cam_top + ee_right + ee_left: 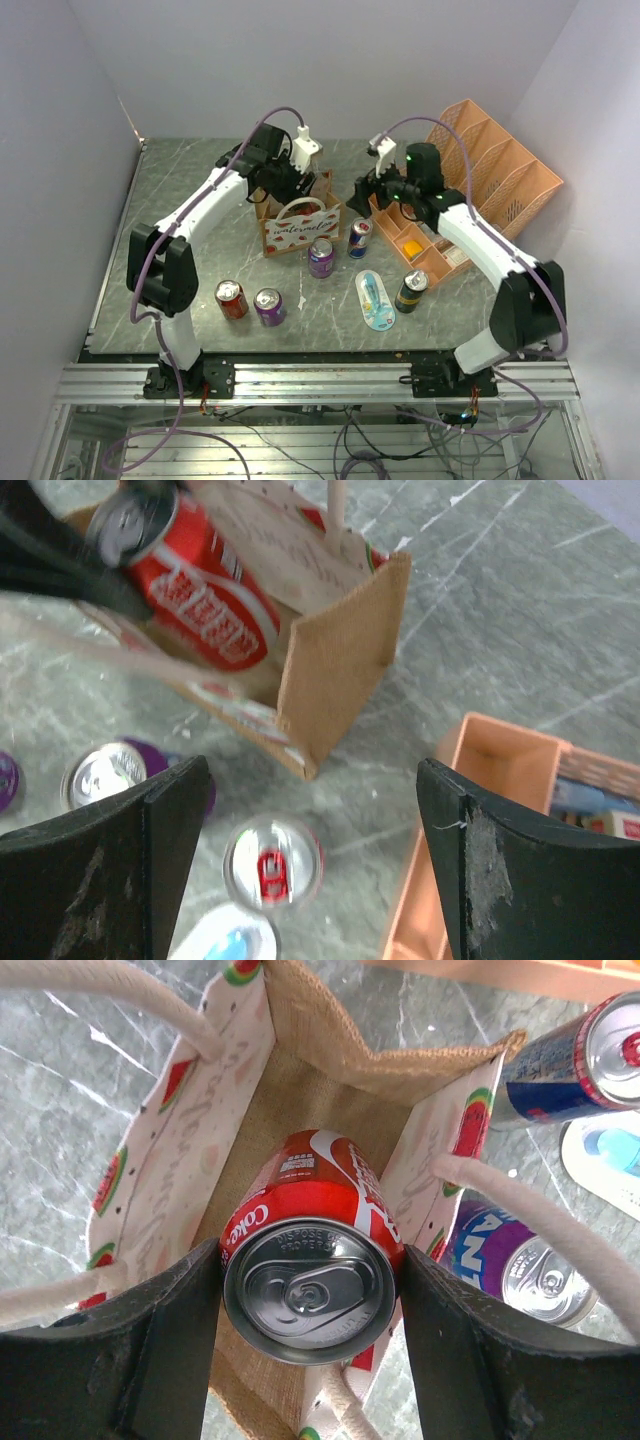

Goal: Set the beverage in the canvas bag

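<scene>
My left gripper (pixel 312 1295) is shut on a red Coke can (pixel 312 1260) and holds it in the open mouth of the canvas bag (pixel 160 1160), tilted, its lower part inside. The bag (pixel 300 228) stands mid-table, tan with white handles and watermelon prints. The right wrist view shows the can (pixel 200 590) and the bag (pixel 340 660) too. My right gripper (pixel 310 850) is open and empty, above the table just right of the bag, over a blue and red can (pixel 272 865).
An orange mesh organizer (pixel 480 180) stands at the right. Loose cans stand around the bag: a purple one (pixel 320 257), a blue and red one (pixel 359 238), a dark one (pixel 411 291), a red one (pixel 231 298) and another purple one (pixel 268 306). A white and blue packet (pixel 375 298) lies in front.
</scene>
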{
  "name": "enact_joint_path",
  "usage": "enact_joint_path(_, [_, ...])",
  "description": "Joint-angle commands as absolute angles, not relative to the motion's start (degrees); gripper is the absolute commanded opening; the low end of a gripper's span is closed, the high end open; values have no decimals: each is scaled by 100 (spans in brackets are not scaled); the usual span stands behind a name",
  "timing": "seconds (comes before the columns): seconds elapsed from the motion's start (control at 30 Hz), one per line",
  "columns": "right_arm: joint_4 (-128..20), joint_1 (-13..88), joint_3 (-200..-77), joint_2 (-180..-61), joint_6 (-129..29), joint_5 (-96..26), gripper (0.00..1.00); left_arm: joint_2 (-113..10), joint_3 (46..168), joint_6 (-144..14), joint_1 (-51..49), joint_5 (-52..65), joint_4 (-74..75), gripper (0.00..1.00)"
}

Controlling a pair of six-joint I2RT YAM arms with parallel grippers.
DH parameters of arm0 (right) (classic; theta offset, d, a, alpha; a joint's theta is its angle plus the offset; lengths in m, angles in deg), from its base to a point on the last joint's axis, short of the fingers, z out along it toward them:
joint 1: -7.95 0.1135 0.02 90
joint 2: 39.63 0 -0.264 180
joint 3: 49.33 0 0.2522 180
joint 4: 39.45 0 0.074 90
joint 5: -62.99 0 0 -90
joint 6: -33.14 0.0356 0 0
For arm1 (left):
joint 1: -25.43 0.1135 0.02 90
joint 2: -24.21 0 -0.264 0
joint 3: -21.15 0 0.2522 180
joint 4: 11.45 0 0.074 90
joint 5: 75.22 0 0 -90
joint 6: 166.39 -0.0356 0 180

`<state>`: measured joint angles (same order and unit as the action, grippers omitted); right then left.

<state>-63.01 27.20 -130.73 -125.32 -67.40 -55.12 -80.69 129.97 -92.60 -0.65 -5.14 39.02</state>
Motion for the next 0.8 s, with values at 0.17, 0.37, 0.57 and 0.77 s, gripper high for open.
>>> enact_joint_path(0.17, [-6261,3323,-14451,-14039,-6058,-4797,75,-7348,12483,-9037,-91,-287,3044,7])
enact_joint_path(0.37, [-6618,3418,-15030,-14754,-5892,-4594,64,-7249,12275,-9062,-92,-237,3017,7])
enact_joint_path(0.57, [-6896,3436,-15216,-14968,-5848,-4575,48,-7131,12086,-9076,-93,-210,2974,7])
enact_joint_path(0.77, [-6968,3495,-15087,-14915,-5912,-4708,21,-6890,11870,-9138,-90,-180,2901,7])
